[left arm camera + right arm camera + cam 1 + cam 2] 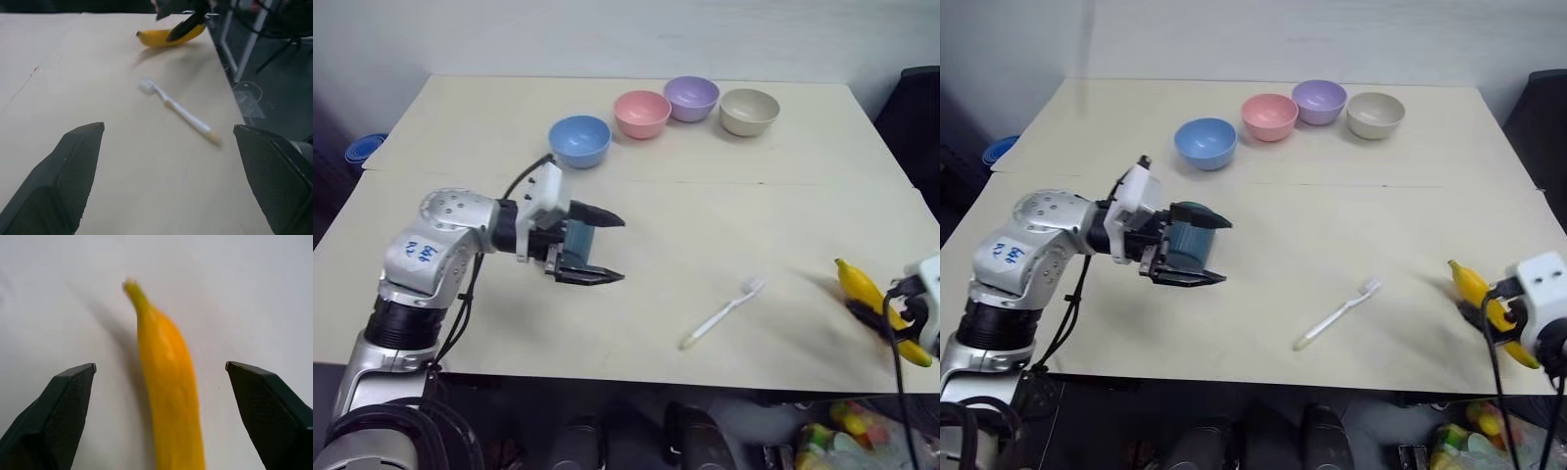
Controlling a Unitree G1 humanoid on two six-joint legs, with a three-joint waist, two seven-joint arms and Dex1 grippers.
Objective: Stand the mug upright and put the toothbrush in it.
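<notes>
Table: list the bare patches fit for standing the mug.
Bare: the table between the blue bowl and toothbrush, and its far-left corner. Crowded: the four-bowl row, and the right edge by the banana.

The two head eyes look down over the table (724,196); the wrist eyes look close along it, both seeing the banana (168,382).

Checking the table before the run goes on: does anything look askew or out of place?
The dark teal-blue ribbed mug sits below the open left claw's fingers. The slim white toothbrush lies flat and loose. The yellow banana lies at the table's edge between the open right claw's fingers.
</notes>
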